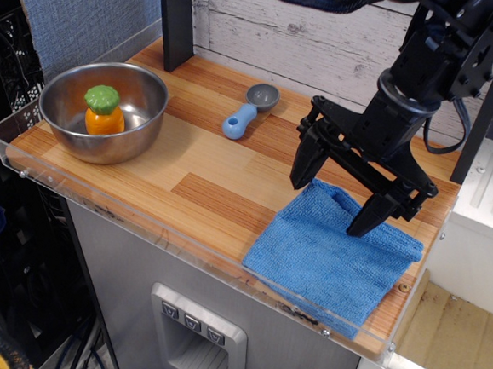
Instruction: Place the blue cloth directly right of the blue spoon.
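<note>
Black gripper (339, 201) with fingers spread wide over the blue cloth (331, 255) at the table's (203, 190) front right corner, perhaps touching it, blue spoon (250, 110) well apart at back centre, steel bowl (104, 110) holding an orange toy (104, 110) far left, no legible writing

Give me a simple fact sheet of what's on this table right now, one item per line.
surface: wooden table with a clear front edge
blue cloth: lying at the front right corner
blue spoon: back centre, apart from the cloth
steel bowl: left side
in bowl: orange toy with green top
gripper: open, fingers spread just above the cloth's back edge
</note>
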`<state>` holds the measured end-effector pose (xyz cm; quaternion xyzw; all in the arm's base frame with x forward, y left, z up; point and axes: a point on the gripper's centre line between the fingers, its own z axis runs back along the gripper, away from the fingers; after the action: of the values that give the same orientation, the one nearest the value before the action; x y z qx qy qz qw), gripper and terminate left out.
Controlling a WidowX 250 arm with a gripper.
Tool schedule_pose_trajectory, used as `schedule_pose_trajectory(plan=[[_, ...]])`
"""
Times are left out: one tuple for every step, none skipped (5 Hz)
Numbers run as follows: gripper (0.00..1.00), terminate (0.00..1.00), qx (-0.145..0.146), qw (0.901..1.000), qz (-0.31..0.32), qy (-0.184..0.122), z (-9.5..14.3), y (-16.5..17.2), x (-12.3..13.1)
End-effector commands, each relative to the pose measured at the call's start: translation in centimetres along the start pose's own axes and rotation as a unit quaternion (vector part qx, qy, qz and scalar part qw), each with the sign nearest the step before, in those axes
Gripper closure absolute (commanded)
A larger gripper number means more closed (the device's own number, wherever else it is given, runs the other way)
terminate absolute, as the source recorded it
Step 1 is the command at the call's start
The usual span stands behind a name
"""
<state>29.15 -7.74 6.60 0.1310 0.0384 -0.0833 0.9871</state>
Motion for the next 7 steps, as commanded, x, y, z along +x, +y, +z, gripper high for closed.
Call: schedule_pose_trajectory(plan=[[0.0,0.0,0.01,0.999,0.02,-0.038,1.8,0.3,0.1],[0.0,0.0,0.014,0.9979,0.028,-0.057,3.5,1.1,0.1],[0.0,0.0,-0.014,0.9984,0.029,-0.047,3.3,2.1,0.7],[0.0,0.0,-0.052,0.9978,0.016,-0.037,1.8,2.4,1.2],[0.0,0.0,-0.105,0.9931,-0.007,-0.051,0.3,2.3,1.2],[0.0,0.0,-0.122,0.9912,-0.019,-0.048,-1.4,1.4,0.9],[0.0,0.0,-0.117,0.992,-0.038,-0.029,-3.3,-0.3,0.8]])
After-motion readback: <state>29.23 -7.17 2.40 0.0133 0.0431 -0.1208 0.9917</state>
